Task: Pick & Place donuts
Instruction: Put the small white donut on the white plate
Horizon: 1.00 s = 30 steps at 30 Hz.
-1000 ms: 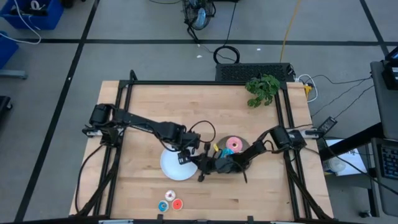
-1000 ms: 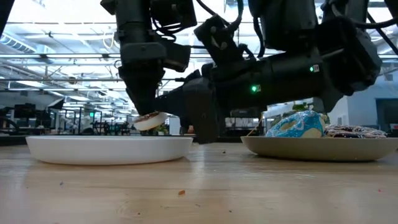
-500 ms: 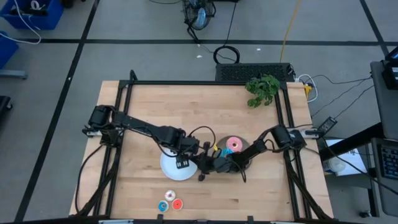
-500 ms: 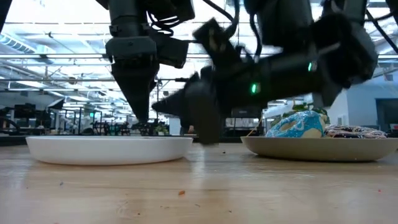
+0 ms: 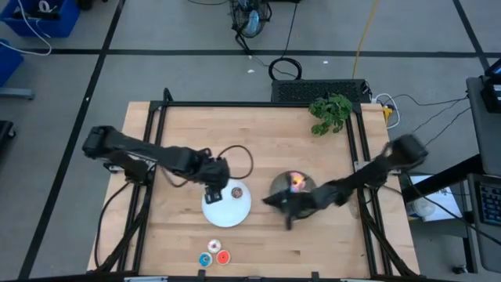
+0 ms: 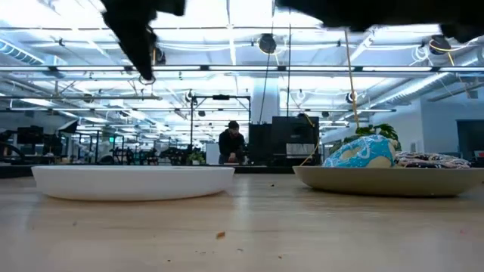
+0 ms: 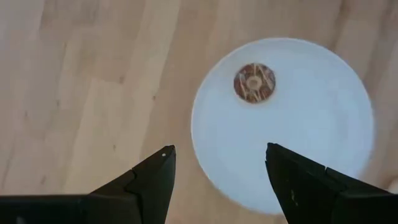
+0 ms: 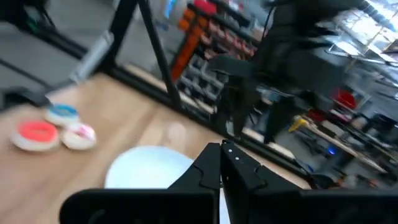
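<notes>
A brown mini donut [image 7: 254, 83] lies flat on the round white plate [image 5: 223, 211], near its far edge. My left gripper [image 7: 217, 158] hangs open above the plate's left part, pointing steeply down, with nothing between its fingers. The grey plate [image 5: 280, 185] holds the pink donut [image 5: 296, 182], the blue sprinkled donut [image 6: 359, 151] and the dark drizzled donut [image 6: 427, 159]. My right gripper [image 5: 268, 200] is shut and empty, held level above the gap between the two plates. Blue [image 5: 205, 259], red [image 5: 223, 256] and white [image 5: 212, 247] mini donuts lie near the table's near edge.
A green plant sprig [image 5: 330, 112] lies at the table's far right. Black frame rails [image 5: 156, 141] run along the table's left, right and far sides. A person [image 6: 232, 143] stands in the room beyond the table.
My left gripper has risen from the white plate and drawn back toward the table's left edge; the brown mini donut that was at its fingertips now lies on the plate. My right gripper has also lifted and pulled back toward the right, staying shut.
</notes>
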Tool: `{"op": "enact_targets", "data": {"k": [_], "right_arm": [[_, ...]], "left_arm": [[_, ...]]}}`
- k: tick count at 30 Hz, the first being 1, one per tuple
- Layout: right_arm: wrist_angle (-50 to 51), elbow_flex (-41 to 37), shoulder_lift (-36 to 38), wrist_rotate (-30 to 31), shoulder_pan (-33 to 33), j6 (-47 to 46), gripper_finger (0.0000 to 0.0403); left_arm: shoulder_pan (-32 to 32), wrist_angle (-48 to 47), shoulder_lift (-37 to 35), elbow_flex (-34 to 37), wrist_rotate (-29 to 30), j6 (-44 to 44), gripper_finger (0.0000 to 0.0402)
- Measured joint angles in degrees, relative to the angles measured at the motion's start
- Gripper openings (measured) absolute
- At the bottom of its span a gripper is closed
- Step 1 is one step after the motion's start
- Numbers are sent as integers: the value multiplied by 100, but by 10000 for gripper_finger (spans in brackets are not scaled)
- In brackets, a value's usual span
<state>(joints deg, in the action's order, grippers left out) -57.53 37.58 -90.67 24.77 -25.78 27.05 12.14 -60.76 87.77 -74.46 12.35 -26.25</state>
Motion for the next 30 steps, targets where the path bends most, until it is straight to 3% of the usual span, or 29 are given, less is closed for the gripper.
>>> {"op": "enact_targets", "data": {"k": [3,7,12,21,30], "right_arm": [[184,-677,1160,-317,1,-445,0],[944,-1426,2696,-1222,116,-984,0],[2096,-2029,4248,-1300,144,-1749,0],[1902,-2856,5474,-1444,142,-2001,0],[2285,-2905,5919,-1572,144,-2062,0]], "left_arm": [[256,-363,-321,11,320,-411,250],[598,-739,-488,9,619,-866,250],[954,-848,-451,38,886,-882,250],[1593,-785,-447,599,837,-1383,250],[2268,982,-443,1386,-36,-1834,250]]}}
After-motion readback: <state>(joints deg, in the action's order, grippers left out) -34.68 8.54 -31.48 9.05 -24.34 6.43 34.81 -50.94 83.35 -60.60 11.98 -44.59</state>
